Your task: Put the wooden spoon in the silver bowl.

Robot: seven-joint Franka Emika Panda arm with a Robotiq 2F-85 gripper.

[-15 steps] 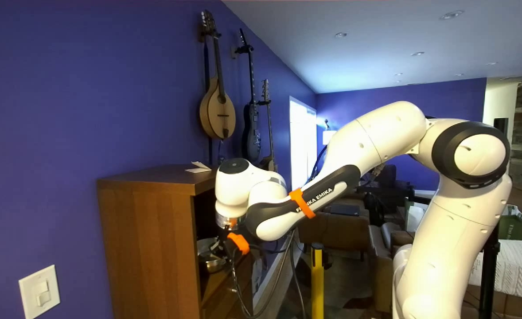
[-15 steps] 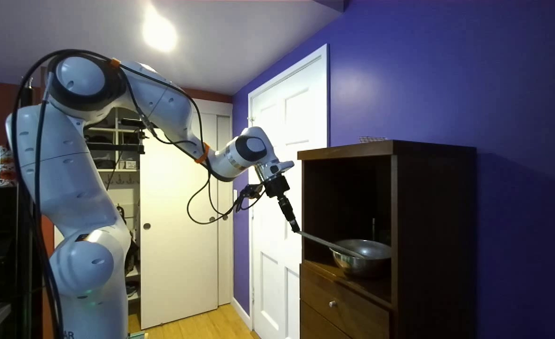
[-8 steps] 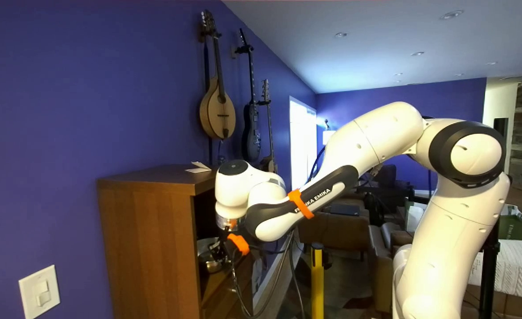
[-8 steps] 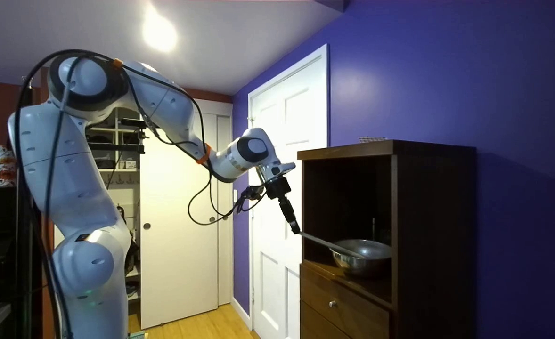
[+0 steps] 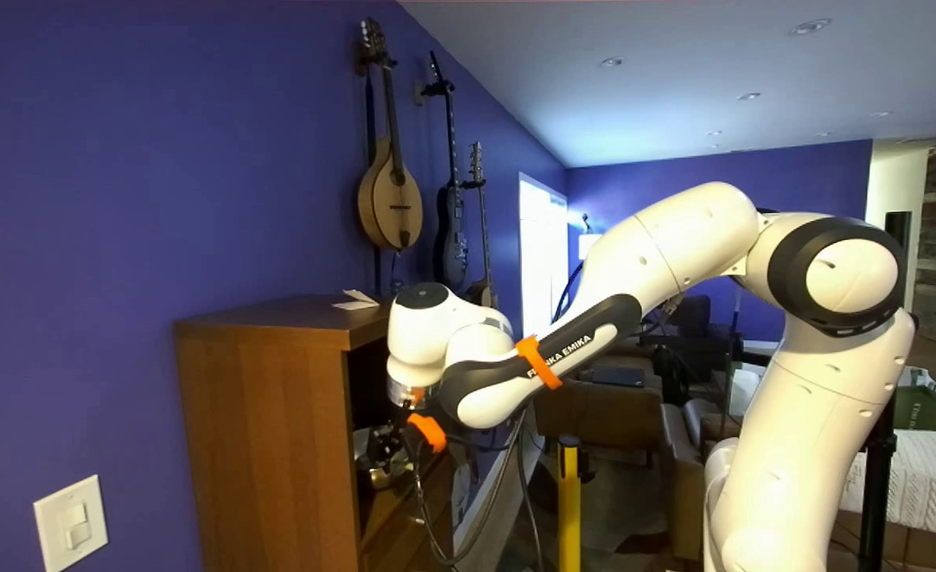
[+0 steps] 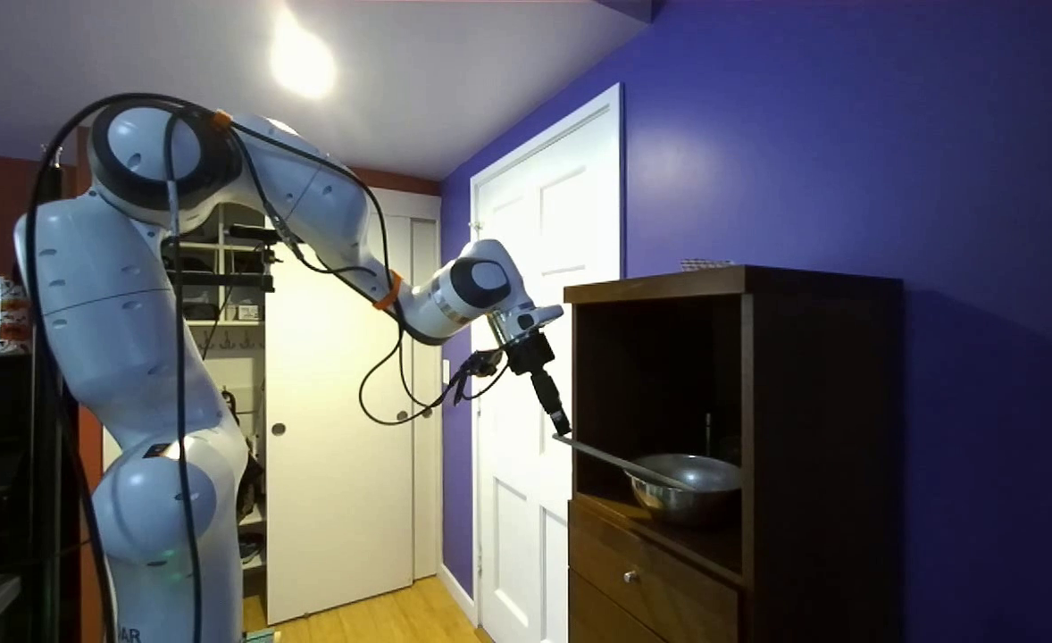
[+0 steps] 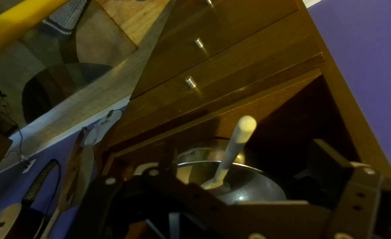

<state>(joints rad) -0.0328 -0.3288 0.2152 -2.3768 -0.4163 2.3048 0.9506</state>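
The wooden spoon (image 7: 230, 152) leans in the silver bowl (image 7: 257, 189). Its scoop end is down inside the bowl, partly hidden by the gripper in the wrist view. The long handle of the spoon (image 6: 615, 460) rests over the rim and sticks up and out of the cabinet in an exterior view. The shiny bowl (image 6: 682, 509) stands in the cabinet's open compartment. My gripper (image 7: 248, 157) is open, its fingers wide apart on both sides of the handle and touching nothing visible. In an exterior view the gripper (image 6: 564, 429) is right at the handle's free end.
The brown cabinet (image 6: 821, 429) surrounds the bowl with side walls and a top board. Drawers with metal knobs (image 7: 191, 82) lie below the compartment. A yellow post (image 5: 569, 500) and hanging string instruments (image 5: 391, 195) are nearby. A white door (image 6: 544, 357) stands beside the cabinet.
The gripper has opened and let go of the spoon's handle. It has moved up slightly, and the handle's end now shows below the fingertips. The spoon stays leaning in the bowl.
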